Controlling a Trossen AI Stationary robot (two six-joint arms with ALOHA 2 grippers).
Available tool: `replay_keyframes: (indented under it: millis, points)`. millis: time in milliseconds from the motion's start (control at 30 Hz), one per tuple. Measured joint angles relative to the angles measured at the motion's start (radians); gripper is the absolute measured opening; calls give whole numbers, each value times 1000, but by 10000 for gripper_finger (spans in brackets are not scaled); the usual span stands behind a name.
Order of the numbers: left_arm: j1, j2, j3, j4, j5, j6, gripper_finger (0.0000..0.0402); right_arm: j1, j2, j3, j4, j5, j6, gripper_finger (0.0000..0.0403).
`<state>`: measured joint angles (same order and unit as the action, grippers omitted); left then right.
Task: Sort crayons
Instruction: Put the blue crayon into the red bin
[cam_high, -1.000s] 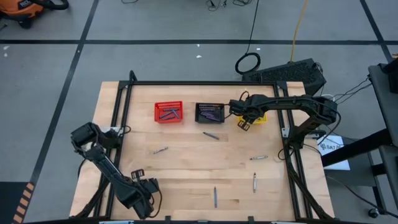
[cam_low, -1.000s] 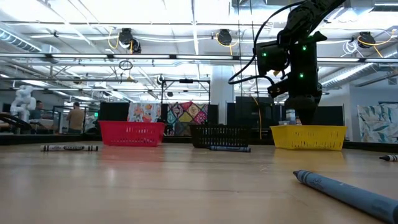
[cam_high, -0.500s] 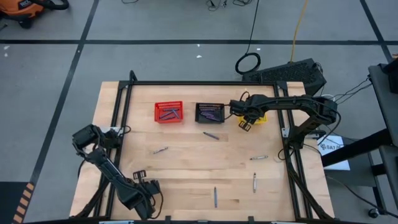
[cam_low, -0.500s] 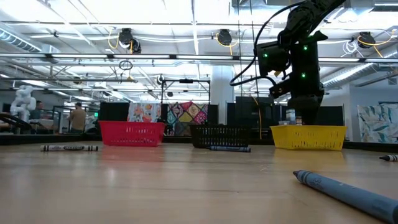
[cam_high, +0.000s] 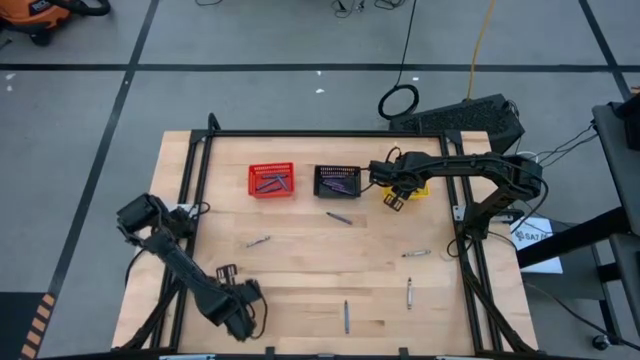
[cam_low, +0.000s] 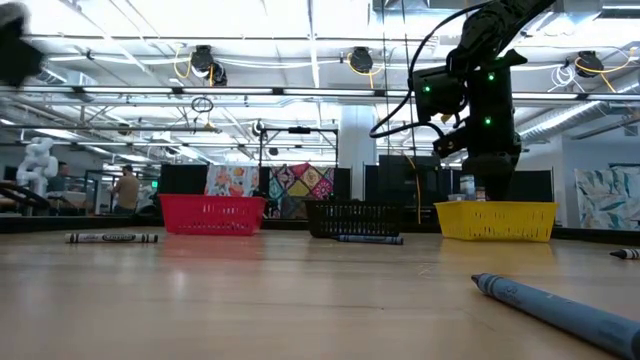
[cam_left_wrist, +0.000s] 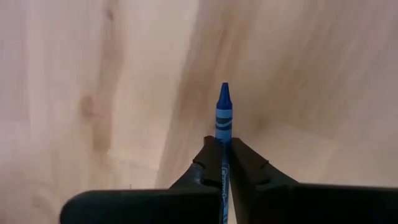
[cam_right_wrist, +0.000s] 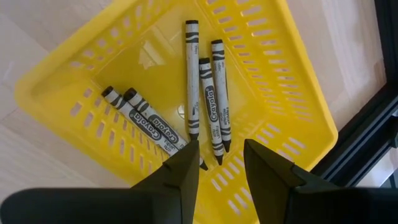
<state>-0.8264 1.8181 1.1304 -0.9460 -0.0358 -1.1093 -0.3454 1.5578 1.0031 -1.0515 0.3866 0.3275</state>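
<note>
Left gripper (cam_left_wrist: 223, 167) clenched on blue crayon (cam_left_wrist: 223, 118), tip jutting forward, above bare table (cam_left_wrist: 93, 93)

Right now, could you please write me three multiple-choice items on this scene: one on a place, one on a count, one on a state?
1. The right pincer hovers over which basket?
A red
B black
C yellow

2. How many crayons lie in the yellow basket?
A two
B five
C nine

3. The left pincer is
A open, empty
B shut on a blue crayon
C shut on a basket rim

Key: C, its wrist view looks into yellow mesh; B, five grey crayons show; B, both fingers clamp the stick.
</note>
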Motion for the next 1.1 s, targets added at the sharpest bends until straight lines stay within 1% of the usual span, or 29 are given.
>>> replay_keyframes:
  millis: [67, 233, 400, 467, 600, 733, 933, 1100]
  points:
    - [21, -40, 4, 14, -5, 3, 1, 0, 0, 0, 0, 0, 0, 114]
    - [95, -131, 5, 9, -5, 87, 1, 0, 0, 0, 0, 0, 1, 114]
    - [216, -210, 5, -36, -59, 198, 0, 0, 0, 0, 0, 0, 1, 114]
    - [276, -237, 6, -67, -100, 216, 0, 0, 0, 0, 0, 0, 1, 114]
    - [388, -264, 7, -99, -138, 310, 0, 0, 0, 0, 9, -74, -3, 114]
    - [496, -276, 8, -96, -156, 465, 0, 0, 0, 0, 21, -102, -21, 114]
    - [652, -277, 8, -89, -182, 668, 0, 0, 0, 0, 32, -91, -23, 114]
    - [768, -277, 7, -88, -226, 811, 0, 0, 0, 0, 21, 15, 6, 114]
